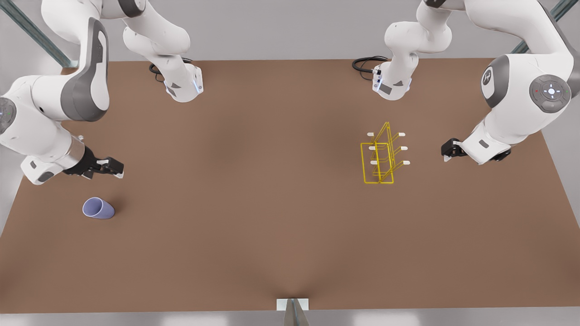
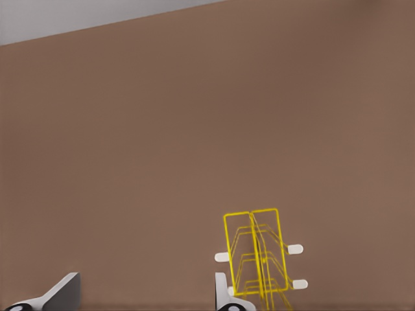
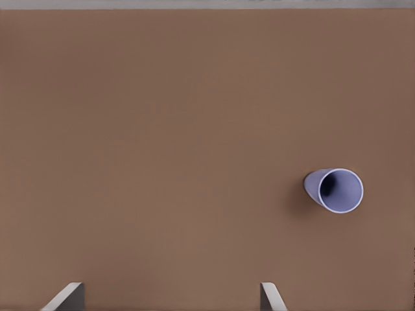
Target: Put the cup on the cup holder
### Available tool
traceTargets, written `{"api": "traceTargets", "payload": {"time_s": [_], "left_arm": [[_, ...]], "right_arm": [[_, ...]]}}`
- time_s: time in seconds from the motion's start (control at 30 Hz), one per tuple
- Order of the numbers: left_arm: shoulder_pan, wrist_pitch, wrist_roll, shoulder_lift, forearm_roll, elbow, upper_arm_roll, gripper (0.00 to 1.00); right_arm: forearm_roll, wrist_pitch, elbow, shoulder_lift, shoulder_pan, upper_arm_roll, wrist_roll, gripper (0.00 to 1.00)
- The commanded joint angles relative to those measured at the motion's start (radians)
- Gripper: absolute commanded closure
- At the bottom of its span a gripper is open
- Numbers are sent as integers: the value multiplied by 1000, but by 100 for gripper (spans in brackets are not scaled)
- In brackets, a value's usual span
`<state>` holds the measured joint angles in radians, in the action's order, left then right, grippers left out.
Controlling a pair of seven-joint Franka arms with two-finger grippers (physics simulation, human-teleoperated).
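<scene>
While both arms hover apart, right gripper (image 1: 118, 168) jaws open near the cup (image 1: 98, 208), left gripper (image 1: 447, 151) jaws open beside the cup holder (image 1: 381, 156), on the table (image 1: 272, 217).

Matt smooth cup (image 1: 98, 208), thin wire cup holder (image 1: 379, 158), matt brown table (image 1: 253, 203)

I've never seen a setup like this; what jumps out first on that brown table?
Probably the bright yellow cup holder, standing toward the front view's right with white-tipped pegs sticking out sideways. Far across, near the front view's left edge, sits the small lavender cup, alone. The left tool hovers open beside the holder, and the right tool hovers open off to one side of the cup, neither touching anything.
</scene>
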<state>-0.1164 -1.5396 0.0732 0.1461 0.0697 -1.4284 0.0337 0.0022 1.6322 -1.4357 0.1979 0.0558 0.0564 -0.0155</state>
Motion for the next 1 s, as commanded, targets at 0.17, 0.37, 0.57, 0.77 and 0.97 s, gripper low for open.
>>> {"api": "traceTargets", "payload": {"time_s": [0.17,0.37,0.57,0.77,0.97], "left_arm": [[0,9,13,7,-4,-4,0,0],[0,7,13,27,-4,-4,2,0],[0,4,7,44,-2,-4,2,0],[0,0,5,55,-2,-4,2,0],[0,1,5,66,-2,-6,2,0]], "right_arm": [[-18,26,-37,37,19,-29,-34,0],[-19,242,-140,106,10,-96,-89,0],[-21,374,-121,205,4,-159,-113,0],[-18,491,-118,305,4,-207,-198,0],[-19,653,-264,305,22,-208,-259,0]]}}
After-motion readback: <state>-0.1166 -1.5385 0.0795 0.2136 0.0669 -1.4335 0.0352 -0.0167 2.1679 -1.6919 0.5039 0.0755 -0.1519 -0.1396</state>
